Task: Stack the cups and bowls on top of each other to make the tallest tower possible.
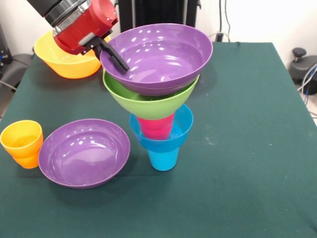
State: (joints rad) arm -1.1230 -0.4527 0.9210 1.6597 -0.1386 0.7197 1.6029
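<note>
Tower | upright, slight lean | purple bowl atop | tool on rim

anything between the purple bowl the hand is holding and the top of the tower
Nothing visible. The hand grips the rim of the purple bowl, which already sits in the lime green bowl topping the tower, tilted, with no object between them.

one raised camera looks down across the green table, seemingly fairly close.

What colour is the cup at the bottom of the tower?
Blue: the small glossy blue cup, seen in the front view.
</note>
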